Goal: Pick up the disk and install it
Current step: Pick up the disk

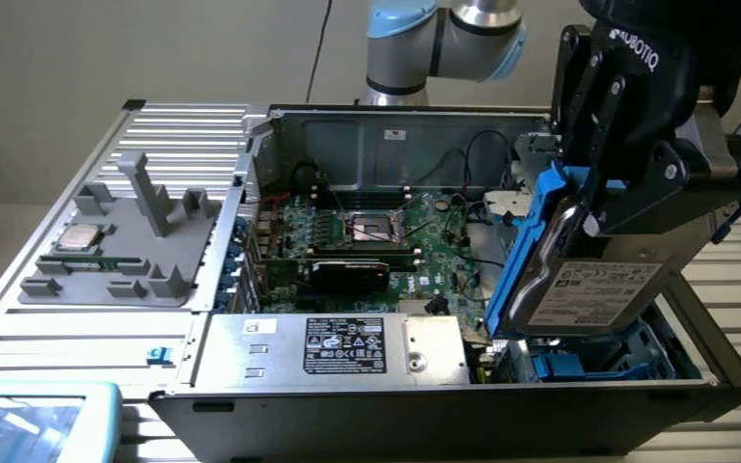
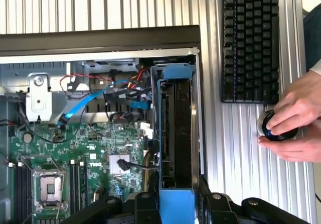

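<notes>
Jaws clamped tight on the disk [image 1: 590, 285], pinching its upper end, and it hangs on edge, blue carrier rails [image 1: 521, 260] down its sides, right above the drive bay [image 1: 583, 367] in the computer case's [image 1: 474, 405] corner at the exterior view's right. Motherboard [image 1: 384, 236] lies deeper in the case, apart from it. I'd judge this one dense, rigid and shock-sensitive, with rails that could flex, so the metal body is the place to hold. A person's hand [image 2: 296, 116] rests near the keyboard [image 2: 250, 43] on the surface [image 2: 241, 148].
</notes>
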### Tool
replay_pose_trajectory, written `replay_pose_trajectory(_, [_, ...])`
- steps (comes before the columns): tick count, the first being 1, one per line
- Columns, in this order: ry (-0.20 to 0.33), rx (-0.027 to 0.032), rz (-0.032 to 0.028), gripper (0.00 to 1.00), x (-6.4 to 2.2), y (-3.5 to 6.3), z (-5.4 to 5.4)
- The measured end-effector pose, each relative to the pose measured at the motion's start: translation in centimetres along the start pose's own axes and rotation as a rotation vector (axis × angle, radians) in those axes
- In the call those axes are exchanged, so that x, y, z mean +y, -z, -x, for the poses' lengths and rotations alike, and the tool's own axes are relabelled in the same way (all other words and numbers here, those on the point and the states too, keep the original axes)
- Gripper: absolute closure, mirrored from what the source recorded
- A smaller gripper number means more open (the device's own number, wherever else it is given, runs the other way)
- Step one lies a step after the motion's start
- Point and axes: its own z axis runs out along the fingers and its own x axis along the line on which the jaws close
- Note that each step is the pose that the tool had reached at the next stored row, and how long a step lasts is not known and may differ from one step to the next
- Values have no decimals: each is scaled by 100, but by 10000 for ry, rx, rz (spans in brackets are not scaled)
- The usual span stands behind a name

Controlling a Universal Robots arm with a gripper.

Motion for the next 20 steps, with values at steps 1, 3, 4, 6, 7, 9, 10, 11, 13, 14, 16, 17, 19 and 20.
replay_pose_trajectory(1, [0,0,0,63,33,-1,5])
replay_pose_trajectory(3, [-1,0,0,63,104,-5,12])
replay_pose_trajectory(4, [-1,1,0,63,147,-7,13])
replay_pose_trajectory(6, [0,3,-1,63,232,-12,11])
replay_pose_trajectory(7, [-1,4,-1,63,277,-14,8])
replay_pose_trajectory(9, [-1,7,-1,63,366,-18,4])
replay_pose_trajectory(10, [-1,10,-1,63,406,-21,1])
replay_pose_trajectory(11, [-1,10,0,63,426,-22,0])
replay_pose_trajectory(13, [-1,8,-2,63,427,-22,0])
replay_pose_trajectory(14, [-1,9,-3,63,427,-22,0])
replay_pose_trajectory(16, [-2,9,-3,63,427,-22,0])
replay_pose_trajectory(17, [-2,15,-3,63,427,-23,0])
replay_pose_trajectory(19, [-3,40,-5,63,427,-33,0])
replay_pose_trajectory(20, [-3,50,-6,63,426,-45,-1])
